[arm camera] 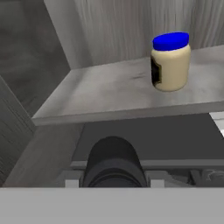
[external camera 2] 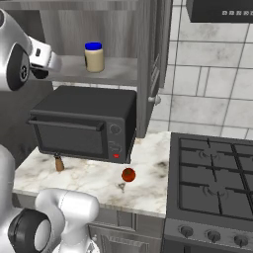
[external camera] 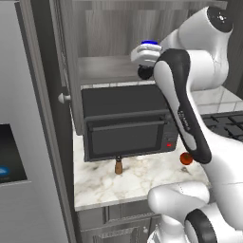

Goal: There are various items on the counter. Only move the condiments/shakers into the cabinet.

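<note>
The cream jar with a blue lid (arm camera: 170, 61) stands upright on the cabinet's grey shelf (arm camera: 100, 92), also seen as the jar (external camera 2: 94, 57) from the right base. My gripper (arm camera: 113, 177) is shut on the small black shaker (arm camera: 113, 159), held just in front of the shelf's front edge and above the toaster oven, left of the jar. From the bases the gripper (external camera: 144, 71) (external camera 2: 40, 73) hangs at shelf height. The slim brown shaker (external camera: 118, 166) (external camera 2: 59, 163) stands on the counter (external camera: 142, 178) in front of the oven.
A black toaster oven (external camera: 126, 121) (external camera 2: 84, 121) sits under the shelf. A red tomato-like ball (external camera: 186, 158) (external camera 2: 128, 174) lies on the counter to the right. Open cabinet doors (external camera: 47, 95) (external camera 2: 148, 64) flank the opening. A gas stove (external camera 2: 212, 173) borders the counter.
</note>
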